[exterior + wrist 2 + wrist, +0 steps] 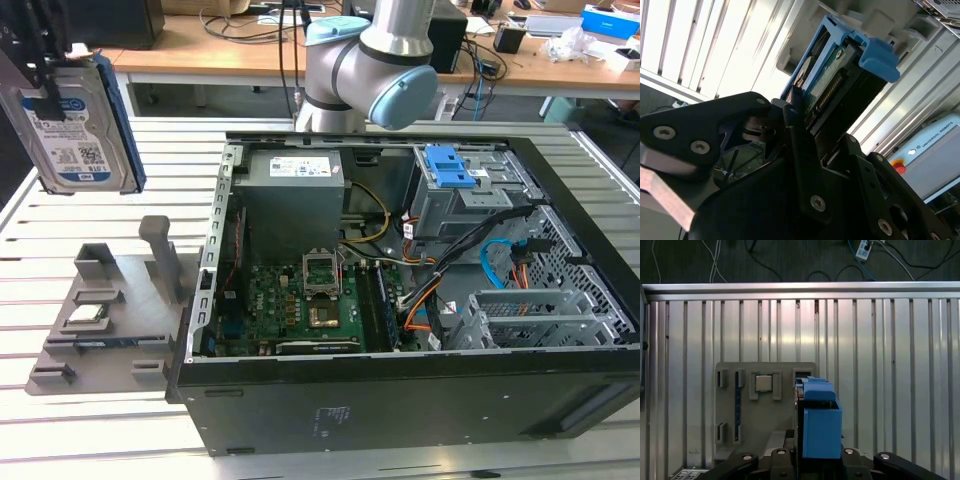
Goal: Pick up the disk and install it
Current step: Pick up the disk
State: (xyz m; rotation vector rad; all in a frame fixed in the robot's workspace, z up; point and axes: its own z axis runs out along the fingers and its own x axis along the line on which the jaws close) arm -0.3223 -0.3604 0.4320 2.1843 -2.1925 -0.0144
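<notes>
The disk (75,130) hangs upright in the air at the exterior view's upper left, above the slatted table. It is silver, with a white and blue label and blue rails on its edges. My gripper (45,70) is shut on it from above. In the second wrist view the black fingers (795,125) clamp the disk (835,75) on its flat sides, its connector edge showing. In the first wrist view the disk's blue rail (820,425) stands straight out from the gripper (815,462), over the grey holder (765,405).
The grey holder (110,310) lies on the table below the disk, with a small square processor chip (85,316) in it. To its right stands the open computer case (400,400) with a power-supply box (295,195) and a blue-latched drive bay (450,170). The arm's base (370,60) rises behind the case.
</notes>
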